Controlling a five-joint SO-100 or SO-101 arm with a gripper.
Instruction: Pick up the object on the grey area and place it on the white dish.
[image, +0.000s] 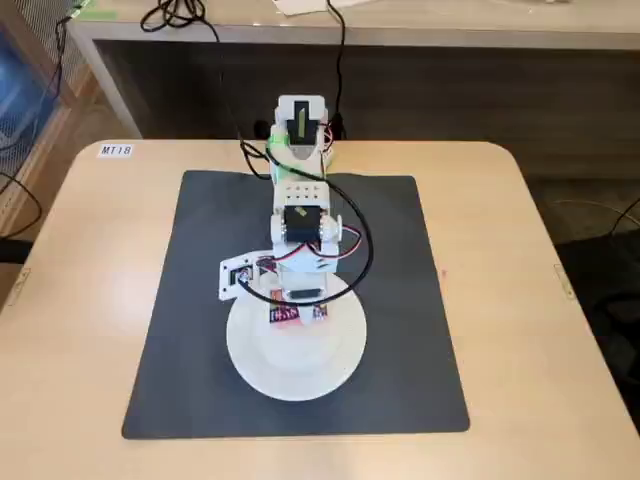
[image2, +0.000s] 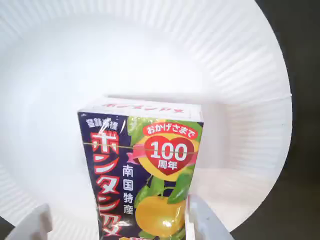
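Note:
The object (image2: 145, 170) is a small rectangular candy packet printed dark blue, red and yellow with a citrus picture. It lies on the white dish (image2: 150, 55), near the dish's far side in the fixed view (image: 297, 314). My gripper (image2: 117, 222) stands open over it. The right finger (image2: 202, 222) is against the packet's edge and the left finger (image2: 35, 225) is well apart from it. In the fixed view the gripper (image: 298, 305) hangs over the dish (image: 290, 370), which sits on the grey area (image: 400, 330).
The arm's base (image: 298, 130) stands at the mat's far edge, with cables looping along the arm. Beige tabletop (image: 530, 300) surrounds the mat. A shelf with cords (image: 180, 15) runs behind the table.

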